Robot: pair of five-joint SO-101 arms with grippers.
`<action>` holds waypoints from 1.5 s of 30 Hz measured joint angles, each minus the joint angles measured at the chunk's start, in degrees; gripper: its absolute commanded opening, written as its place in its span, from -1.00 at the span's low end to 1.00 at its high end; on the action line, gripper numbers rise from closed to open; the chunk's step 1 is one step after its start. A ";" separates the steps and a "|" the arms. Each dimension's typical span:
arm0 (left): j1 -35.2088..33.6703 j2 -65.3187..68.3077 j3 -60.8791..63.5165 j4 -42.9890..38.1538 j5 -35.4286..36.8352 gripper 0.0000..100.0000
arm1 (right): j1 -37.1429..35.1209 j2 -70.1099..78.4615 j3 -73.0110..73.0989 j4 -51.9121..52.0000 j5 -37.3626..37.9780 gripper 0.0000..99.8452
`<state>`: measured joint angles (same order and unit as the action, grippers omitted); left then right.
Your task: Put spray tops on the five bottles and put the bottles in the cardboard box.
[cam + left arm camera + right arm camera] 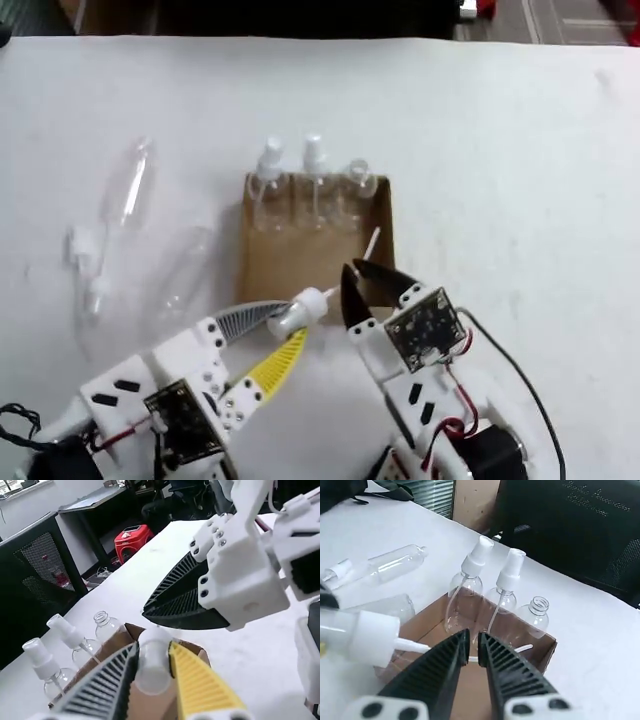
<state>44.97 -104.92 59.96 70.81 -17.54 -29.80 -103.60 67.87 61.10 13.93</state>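
My left gripper [293, 322], with one grey and one yellow finger, is shut on a white spray top [310, 305] at the near edge of the cardboard box [300, 262]. The top's thin tube [368, 245] slants out over the box. The black fingers of my right gripper [350, 266] are slightly open near that tube; in the right wrist view the tube runs between the fingertips [465, 639]. Three clear bottles stand at the box's far end: two capped [268, 185] [315, 180] and one open-necked [358, 190].
Two clear bottles without tops lie on the white table left of the box, one farther away [128, 185] and one nearer [185, 268]. Loose white spray tops [85, 250] lie beside them. Dark chairs and a desk stand beyond the table's far edge.
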 measured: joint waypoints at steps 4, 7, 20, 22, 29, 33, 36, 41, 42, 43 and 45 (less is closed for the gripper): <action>0.00 0.00 0.00 0.00 0.18 -0.95 | 0.00 0.00 0.00 0.00 0.00 -0.97; 0.00 0.00 0.00 0.00 0.18 -0.95 | 0.00 0.00 0.00 0.00 0.00 -0.97; 0.00 0.00 0.00 0.09 0.35 -0.95 | 0.00 0.00 0.00 0.00 0.00 -0.97; 0.00 0.00 0.00 0.09 0.44 -0.95 | 0.00 0.00 0.00 0.00 0.00 -0.97; 0.00 0.00 0.00 0.09 3.52 -0.95 | -0.09 0.00 0.00 0.00 0.00 -0.97; 0.00 0.00 0.00 0.09 6.42 -0.95 | -0.09 0.00 0.00 0.00 0.00 -0.97; -1.14 0.00 0.00 0.09 7.03 -0.95 | -0.09 0.00 0.00 0.00 0.00 -0.97; -5.45 0.00 0.00 0.09 7.03 -0.95 | -0.18 0.00 0.00 0.00 0.00 -0.97; -5.71 0.00 0.00 0.09 7.03 -0.95 | -0.18 0.00 0.00 0.00 0.00 -0.97; -5.80 -0.09 0.00 0.09 7.03 -0.95 | -0.18 0.00 0.00 0.00 0.00 -0.97; -5.89 -0.09 0.00 0.09 7.03 -0.95 | 1.32 0.09 -0.18 0.09 0.09 -0.97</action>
<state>39.08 -105.01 59.96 70.90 -10.51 -28.48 -103.52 67.69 61.19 14.02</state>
